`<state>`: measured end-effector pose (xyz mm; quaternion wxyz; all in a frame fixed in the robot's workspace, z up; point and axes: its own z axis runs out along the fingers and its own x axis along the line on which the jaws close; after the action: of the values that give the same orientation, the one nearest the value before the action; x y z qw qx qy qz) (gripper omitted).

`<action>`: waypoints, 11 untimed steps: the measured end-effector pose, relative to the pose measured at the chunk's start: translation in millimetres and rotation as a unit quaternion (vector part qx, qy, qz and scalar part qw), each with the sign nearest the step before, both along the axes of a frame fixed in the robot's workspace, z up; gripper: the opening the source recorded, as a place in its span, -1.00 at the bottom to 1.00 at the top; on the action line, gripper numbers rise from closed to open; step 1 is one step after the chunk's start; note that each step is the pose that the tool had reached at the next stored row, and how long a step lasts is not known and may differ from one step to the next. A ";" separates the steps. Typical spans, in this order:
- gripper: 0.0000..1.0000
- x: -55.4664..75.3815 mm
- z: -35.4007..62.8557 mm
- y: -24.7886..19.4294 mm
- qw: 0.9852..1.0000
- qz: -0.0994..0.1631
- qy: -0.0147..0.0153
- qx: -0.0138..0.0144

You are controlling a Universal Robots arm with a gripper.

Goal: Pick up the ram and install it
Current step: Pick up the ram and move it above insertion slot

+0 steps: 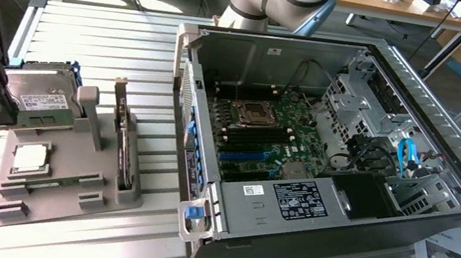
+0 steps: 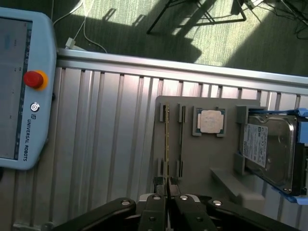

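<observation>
Nearby, beside the ram (image 2: 167, 139), a processor (image 2: 211, 121) and hard drive (image 2: 269, 149).

The slatted metal bench (image 1: 110, 35) carried an open computer case (image 1: 258, 52); a grey parts holder (image 1: 52, 205) lay just beside the case, on the exterior view's left.

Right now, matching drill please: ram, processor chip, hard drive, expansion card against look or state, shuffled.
1 ram
2 processor chip
3 hard drive
4 expansion card

A silver, with blue side rails
B thin green stick
C dark, standing upright
D small square, pale top

Pairs: 1-B; 2-D; 3-A; 4-C
</observation>
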<state>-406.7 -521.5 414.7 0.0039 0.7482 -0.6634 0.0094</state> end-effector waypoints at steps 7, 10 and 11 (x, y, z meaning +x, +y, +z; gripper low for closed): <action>-0.73 0.0 4.9 0.0 1.000 0.000 0.000 0.000; -0.73 0.0 5.0 0.0 1.000 0.000 0.000 0.000; -0.73 0.1 5.0 0.0 1.000 0.000 0.000 0.000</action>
<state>-406.6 -521.5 419.8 0.0041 0.7482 -0.6634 0.0095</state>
